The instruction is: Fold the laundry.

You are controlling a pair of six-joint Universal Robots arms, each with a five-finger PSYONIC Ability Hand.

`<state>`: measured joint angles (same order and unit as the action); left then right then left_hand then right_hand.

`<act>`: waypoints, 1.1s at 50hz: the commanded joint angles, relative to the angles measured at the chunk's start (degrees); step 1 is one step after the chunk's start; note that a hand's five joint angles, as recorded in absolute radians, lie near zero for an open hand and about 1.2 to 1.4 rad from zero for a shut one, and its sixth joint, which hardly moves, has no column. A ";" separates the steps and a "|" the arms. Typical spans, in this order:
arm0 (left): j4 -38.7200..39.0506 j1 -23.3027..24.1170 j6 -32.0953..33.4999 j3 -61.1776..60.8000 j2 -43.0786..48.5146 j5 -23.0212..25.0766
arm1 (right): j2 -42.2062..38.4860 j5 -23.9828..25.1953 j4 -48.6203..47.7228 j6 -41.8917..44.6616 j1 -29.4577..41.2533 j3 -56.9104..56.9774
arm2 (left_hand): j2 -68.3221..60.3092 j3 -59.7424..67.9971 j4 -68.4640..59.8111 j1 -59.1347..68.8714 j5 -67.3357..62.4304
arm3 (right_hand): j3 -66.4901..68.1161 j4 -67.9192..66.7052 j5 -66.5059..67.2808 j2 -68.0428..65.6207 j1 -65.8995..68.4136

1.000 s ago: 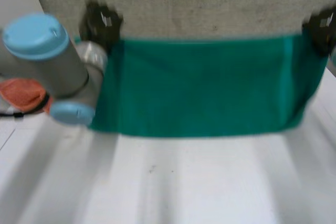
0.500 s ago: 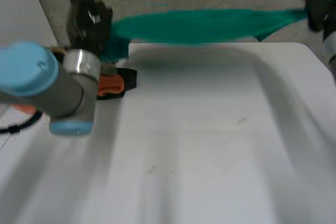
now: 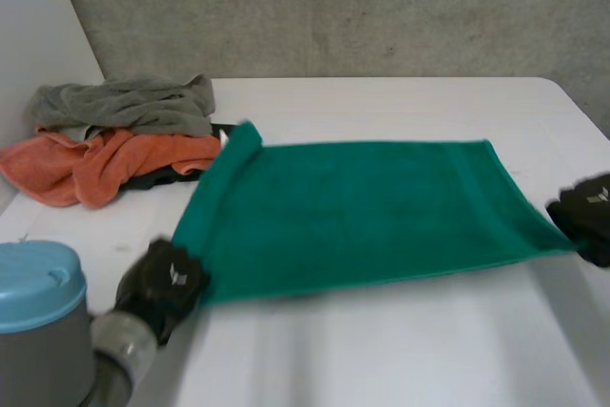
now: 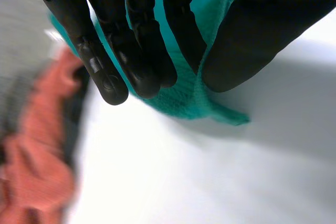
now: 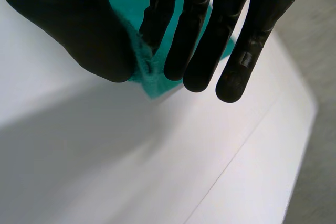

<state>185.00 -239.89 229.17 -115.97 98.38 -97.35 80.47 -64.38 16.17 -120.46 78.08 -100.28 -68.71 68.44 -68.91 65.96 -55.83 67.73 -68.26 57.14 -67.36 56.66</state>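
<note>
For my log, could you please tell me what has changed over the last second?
The green terry towel, held stretched in the air between both hands, was swung forward and laid out on the white table. The left hand and right hand still pinch its near corners. The grey and orange cloth pile stayed put.

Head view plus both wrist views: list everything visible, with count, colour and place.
green towel: one, teal, spread flat mid-table
grey cloth: one, grey, atop the pile at the table's far left
orange cloth: one, orange, under the grey cloth
dark item: one, black, peeking from under the orange cloth
table: one, white
wall: one, grey, behind the table
left hand: one, black, pinching the towel's near left corner
right hand: one, black, pinching the towel's near right corner
</note>
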 commanded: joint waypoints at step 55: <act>-9.57 -2.07 -29.66 2.33 -1.71 -1.70 | -7.43 -6.99 -6.32 -1.09 1.55 2.46 | 17.15 -16.88 17.35 -14.40 14.27 | 12.27 -11.74 12.86 -12.64 23.34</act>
<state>175.40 -240.80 202.01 -112.38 96.07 -99.23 73.05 -71.28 10.70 -121.50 79.63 -97.74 -31.84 31.75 -31.91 31.62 -22.01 67.73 -68.26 57.14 -67.36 56.66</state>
